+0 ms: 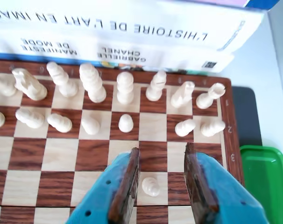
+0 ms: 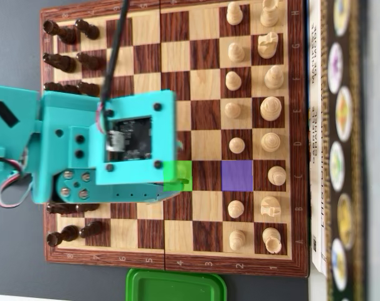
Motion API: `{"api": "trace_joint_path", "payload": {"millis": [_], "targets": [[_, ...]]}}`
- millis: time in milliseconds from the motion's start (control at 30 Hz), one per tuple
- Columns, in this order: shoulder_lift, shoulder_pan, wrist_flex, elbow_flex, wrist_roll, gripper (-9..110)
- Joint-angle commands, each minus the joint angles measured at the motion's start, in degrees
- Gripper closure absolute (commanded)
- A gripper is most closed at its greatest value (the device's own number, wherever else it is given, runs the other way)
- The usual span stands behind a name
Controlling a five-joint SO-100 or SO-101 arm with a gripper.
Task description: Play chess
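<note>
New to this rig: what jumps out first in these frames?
The teal two-finger tool dominates the wrist view, its jaws open above a single cream pawn that stands alone ahead of its rank. In the overhead view the wooden chessboard carries a green-highlighted square and a purple-highlighted square in the same row, beside the teal arm.

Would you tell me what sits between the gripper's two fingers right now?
In the wrist view, nothing is between the open gripper fingers; one white pawn stands on the board below them.
</note>
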Motion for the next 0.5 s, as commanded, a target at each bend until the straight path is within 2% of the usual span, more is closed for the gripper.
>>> {"api": "trace_joint_path", "payload": {"millis": [0, 200, 300, 467], "targets": [[6.7, -0.3, -0.3, -3.3, 2.5, 87], [16.5, -0.4, -6.3, 1.5, 4.4, 87], [22.4, -0.9, -16.9, 9.1, 4.6, 87], [29.8, -1.8, -37.4, 23.1, 11.1, 87]]}}
